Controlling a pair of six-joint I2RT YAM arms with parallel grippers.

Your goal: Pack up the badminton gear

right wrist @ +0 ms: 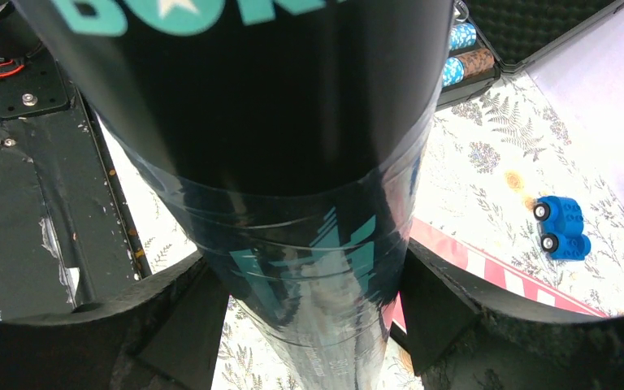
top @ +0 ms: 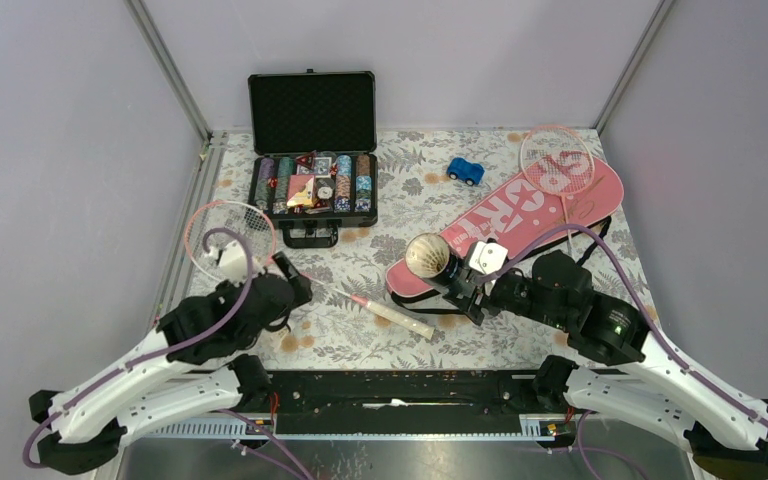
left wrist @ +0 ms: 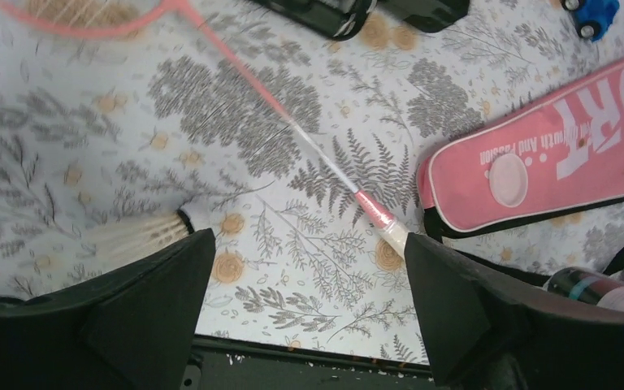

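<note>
Grey walls [top: 60, 150] close in the fern-print tablecloth [top: 400, 200]; near its front edge there is, I think, bare cloth. The left gripper [left wrist: 309, 242] stands wide open and holds nothing; the right gripper [right wrist: 307, 272] clamps the black tube [right wrist: 292, 162].

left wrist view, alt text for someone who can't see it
The open left gripper hangs over a flowered tablecloth, a white shuttlecock lying by one finger. A pink racket crosses the cloth diagonally; a pink racket cover lies at right.
</note>
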